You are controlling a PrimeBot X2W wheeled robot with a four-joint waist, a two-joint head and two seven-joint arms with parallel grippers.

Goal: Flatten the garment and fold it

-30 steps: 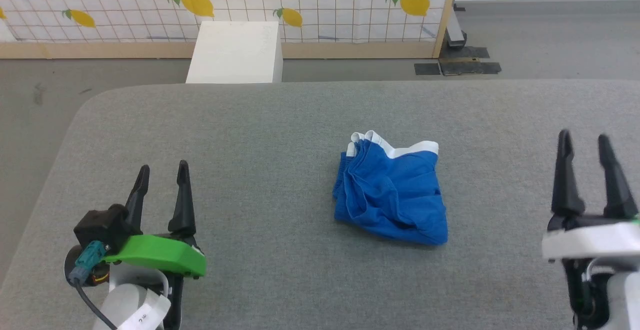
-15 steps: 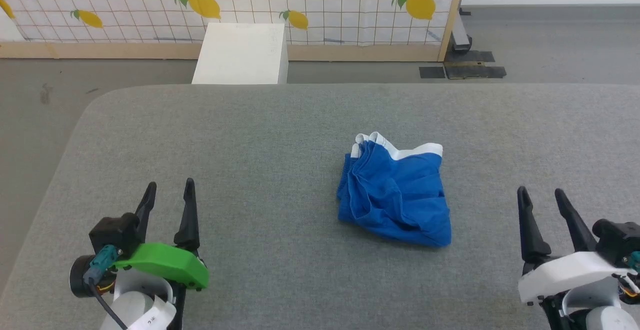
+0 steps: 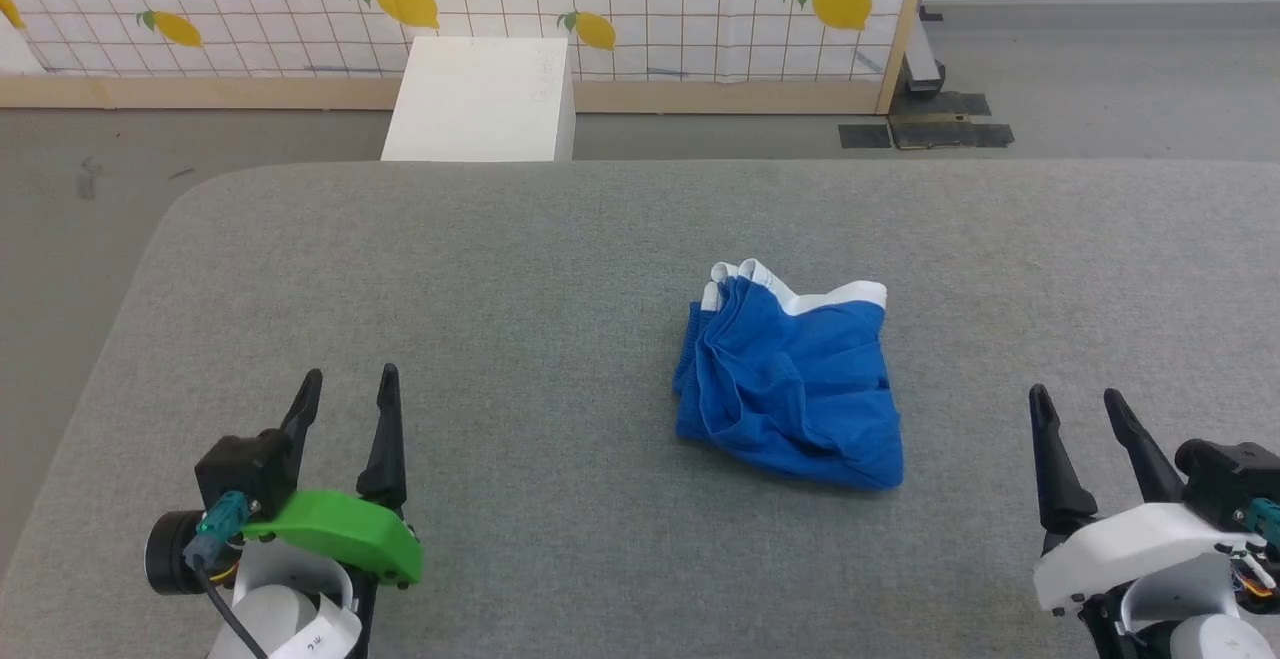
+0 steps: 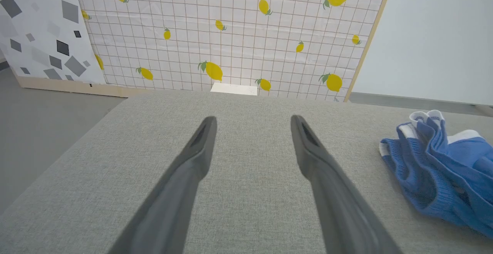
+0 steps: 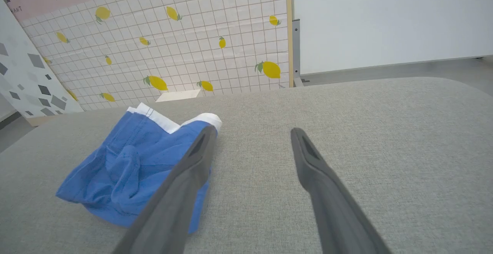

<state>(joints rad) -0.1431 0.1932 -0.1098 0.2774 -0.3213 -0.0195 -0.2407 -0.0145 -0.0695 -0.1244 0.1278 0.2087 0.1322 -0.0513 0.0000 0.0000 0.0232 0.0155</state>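
Royal blue shorts point(image 3: 790, 389), bunched into a rumpled, roughly square heap, lie on the grey padded table point(image 3: 480, 279), slightly toward 3 o'clock from its middle. White trim edges the heap at 12 o'clock.

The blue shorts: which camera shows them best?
The head view: the whole crumpled shorts lie unobstructed on the grey table. The left wrist view shows part, cut by the picture's right edge. In the right wrist view a dark finger hides one corner.
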